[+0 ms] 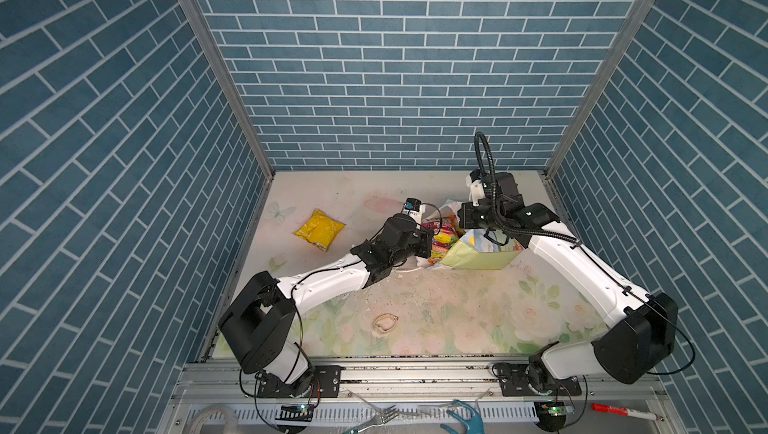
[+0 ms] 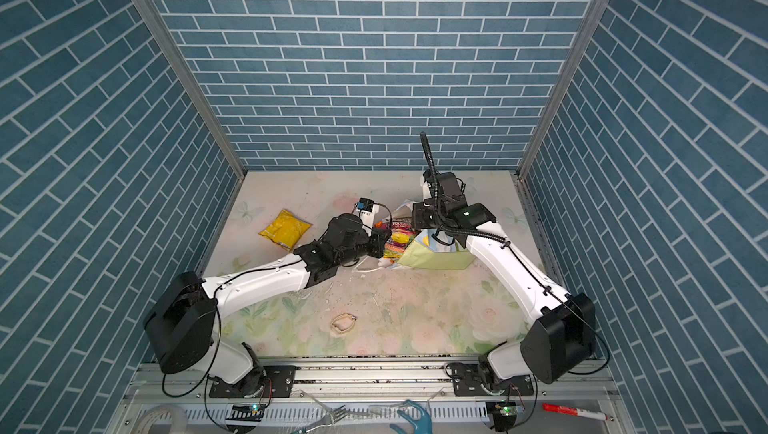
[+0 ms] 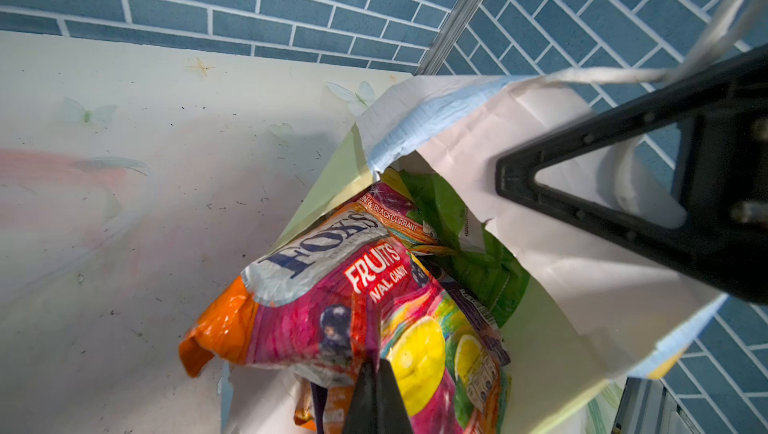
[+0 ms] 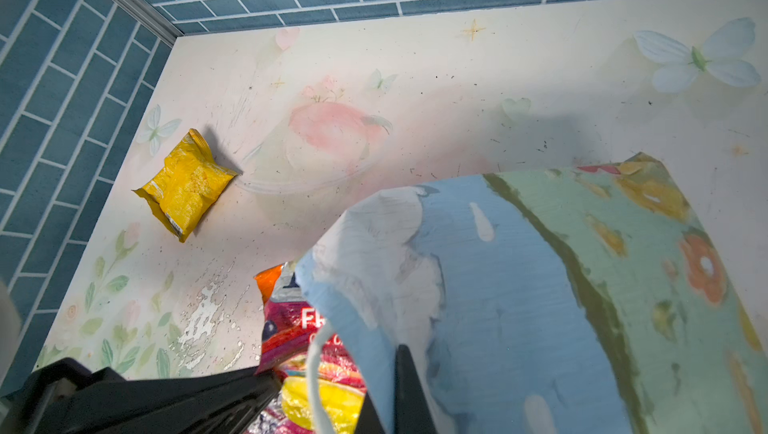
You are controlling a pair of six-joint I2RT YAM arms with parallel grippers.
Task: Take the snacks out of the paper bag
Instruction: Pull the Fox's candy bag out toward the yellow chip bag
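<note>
The paper bag (image 1: 478,255) (image 2: 432,259) lies on its side at the back of the table, its mouth facing left. My left gripper (image 3: 376,365) is shut on a fold of the pink and orange FOX'S candy bag (image 3: 332,286) (image 1: 442,240), which sticks halfway out of the mouth. A green bag (image 3: 478,261) and an orange packet (image 3: 328,407) sit behind it inside the white-lined bag (image 3: 561,269). My right gripper (image 4: 397,353) is shut on the blue rim of the paper bag (image 4: 540,286), holding the mouth up. A yellow packet (image 1: 319,229) (image 4: 187,184) lies on the table to the left.
A beige loop (image 1: 384,323) lies on the flowery table near the front. Blue brick walls close in the table at the left, back and right. A fork (image 1: 380,415), a teal tool (image 1: 467,417) and a red marker (image 1: 623,412) lie beyond the front rail.
</note>
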